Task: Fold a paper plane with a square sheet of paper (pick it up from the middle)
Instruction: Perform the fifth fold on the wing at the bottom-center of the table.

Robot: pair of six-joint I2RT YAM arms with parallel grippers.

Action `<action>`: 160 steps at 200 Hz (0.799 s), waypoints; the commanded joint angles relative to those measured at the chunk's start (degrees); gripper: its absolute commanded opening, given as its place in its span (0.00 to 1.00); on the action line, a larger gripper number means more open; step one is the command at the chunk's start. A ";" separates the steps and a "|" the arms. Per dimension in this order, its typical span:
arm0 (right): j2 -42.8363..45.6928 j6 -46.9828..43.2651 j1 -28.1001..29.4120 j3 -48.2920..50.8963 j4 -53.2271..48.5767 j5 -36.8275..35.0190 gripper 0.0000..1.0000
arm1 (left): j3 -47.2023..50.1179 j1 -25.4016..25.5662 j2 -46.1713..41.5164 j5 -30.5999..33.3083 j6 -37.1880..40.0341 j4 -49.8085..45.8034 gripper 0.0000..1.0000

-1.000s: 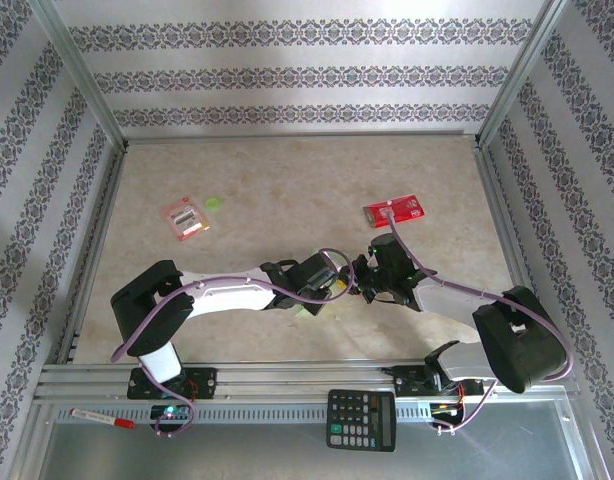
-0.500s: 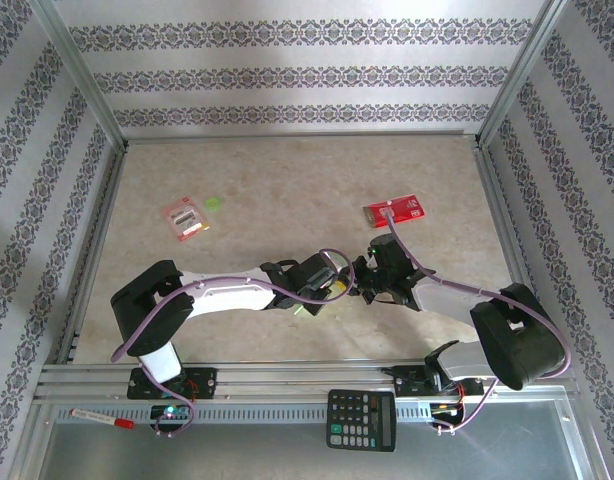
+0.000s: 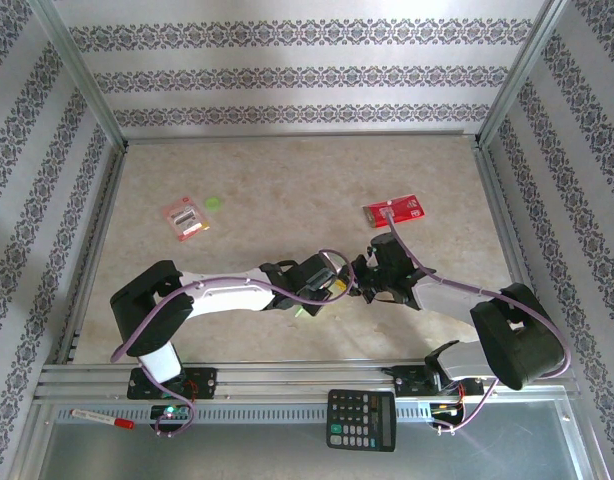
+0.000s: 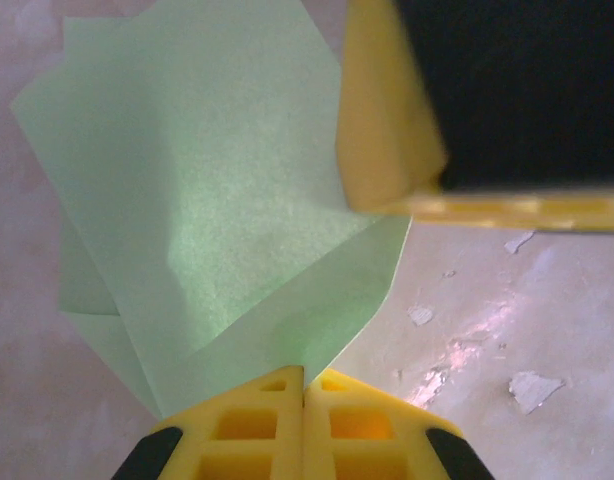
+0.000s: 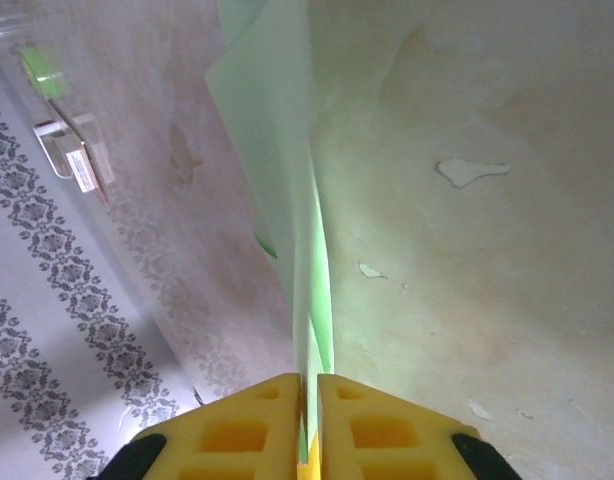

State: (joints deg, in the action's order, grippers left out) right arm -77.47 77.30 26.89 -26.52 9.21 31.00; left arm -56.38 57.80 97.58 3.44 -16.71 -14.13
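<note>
- Left wrist view: our left claw (image 4: pixel 305 385) has its fingers pressed together on the near corner of the green paper (image 4: pixel 217 200).
- Our right claw (image 5: pixel 309 385) has just opened a little around an edge of the same paper; both claws meet at the middle of the table (image 3: pixel 287 170).
- Farther right, a red packet (image 3: pixel 394 211) lies flat.
</note>
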 commanded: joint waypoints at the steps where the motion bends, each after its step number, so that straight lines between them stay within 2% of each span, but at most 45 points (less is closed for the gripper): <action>1: 2.71 -2.70 -2.00 -1.42 -3.38 0.81 0.18 | 2.79 0.00 -3.26 -1.25 -1.20 1.48 0.00; 31: 6.88 -9.18 -4.61 -3.35 -11.03 -0.18 0.26 | 6.16 -1.89 -6.25 -8.48 -4.63 6.99 0.00; 58: 9.07 -15.88 -6.75 -5.41 -17.96 -1.47 0.28 | 8.90 -2.17 -8.30 -13.51 -6.72 12.37 0.00; 89: 9.09 -21.75 -6.82 -7.29 -21.40 -2.53 0.28 | 11.81 -2.32 -9.92 -18.29 -7.99 18.43 0.00; 160: 8.70 -33.99 -4.43 -12.10 -28.41 -5.53 0.32 | 15.46 -4.10 -9.02 -20.23 -11.89 24.27 0.00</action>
State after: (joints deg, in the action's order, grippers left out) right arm -68.73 50.28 21.08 -35.59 -14.20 28.25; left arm -41.82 54.96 88.66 -15.29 -26.13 6.13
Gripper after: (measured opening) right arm 0.313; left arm 0.049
